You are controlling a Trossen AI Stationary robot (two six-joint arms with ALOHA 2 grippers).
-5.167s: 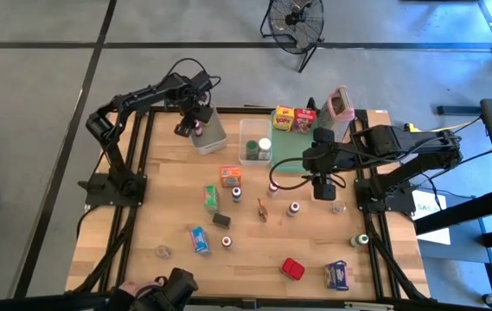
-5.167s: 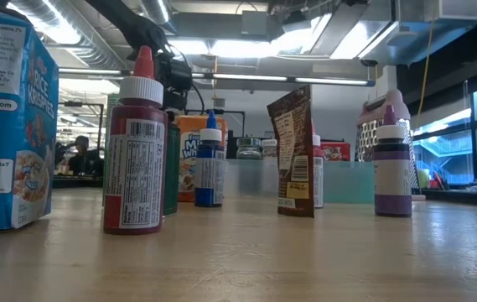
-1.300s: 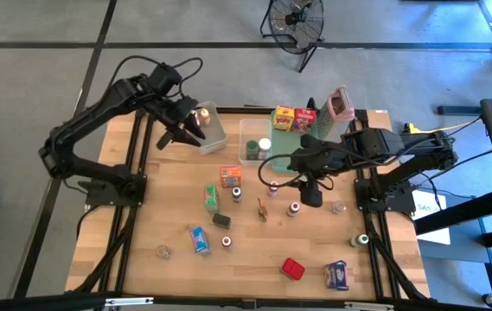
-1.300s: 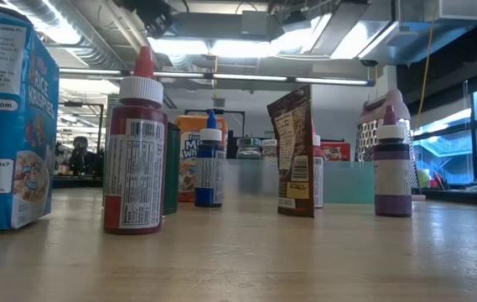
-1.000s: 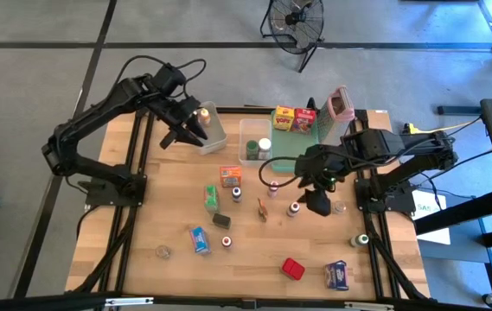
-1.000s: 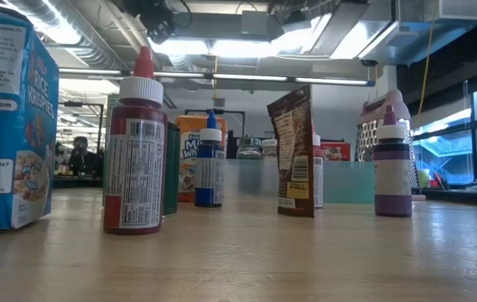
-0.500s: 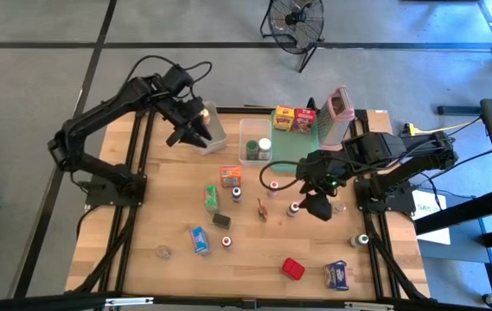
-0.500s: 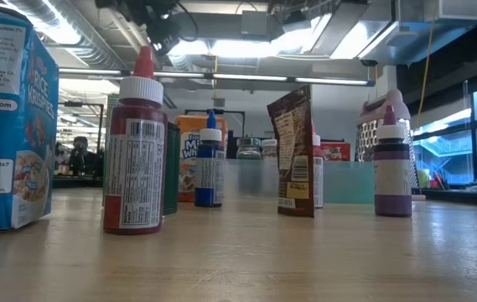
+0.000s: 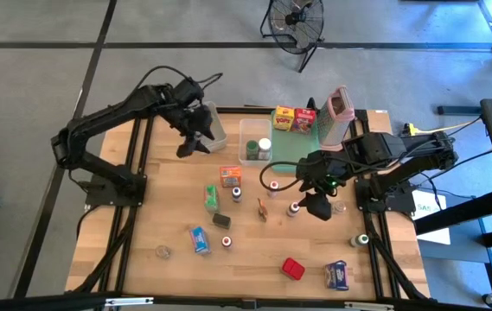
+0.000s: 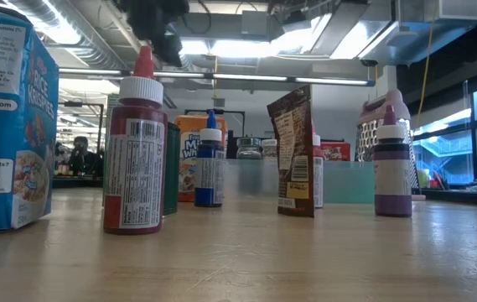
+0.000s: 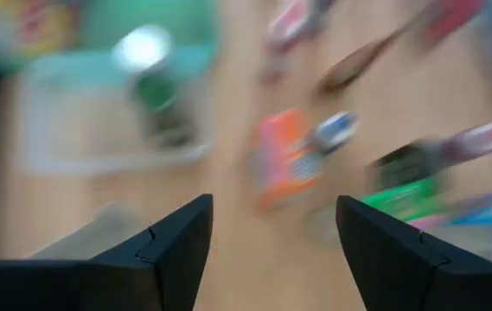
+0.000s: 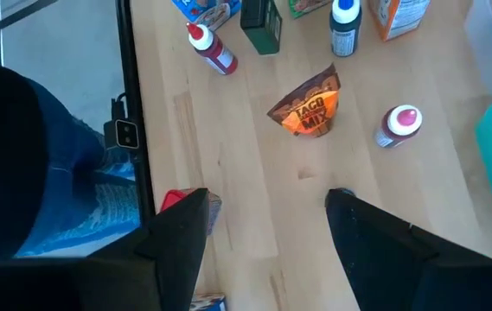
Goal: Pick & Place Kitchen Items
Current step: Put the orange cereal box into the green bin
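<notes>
Small kitchen items are scattered over the wooden table (image 9: 159, 199): an orange box (image 9: 230, 175), a green packet (image 9: 212, 198), a blue-capped bottle (image 9: 237, 193), a brown taco-mix packet (image 12: 309, 111), a purple bottle (image 12: 399, 125) and a red box (image 9: 292, 269). My left gripper (image 9: 185, 150) hangs open and empty above the table, just near of the left clear bin (image 9: 214, 130). Its own view (image 11: 273, 203) shows the orange box (image 11: 284, 160) ahead, blurred. My right gripper (image 9: 318, 208) hovers open and empty over the table's right part (image 12: 267, 194).
A second clear bin (image 9: 247, 130) holds a green jar and a white-lidded one. To its right stand a teal tray (image 9: 290, 160), two cereal boxes (image 9: 293, 118) and a grey container with a pink rim (image 9: 339, 104). More bottles and packets lie toward the near edge.
My left gripper has swung from beside the left bin toward the table's near edge and somewhat to the right, rising and turning about as it went. My right arm has shifted a little toward the near edge and turned its gripper.
</notes>
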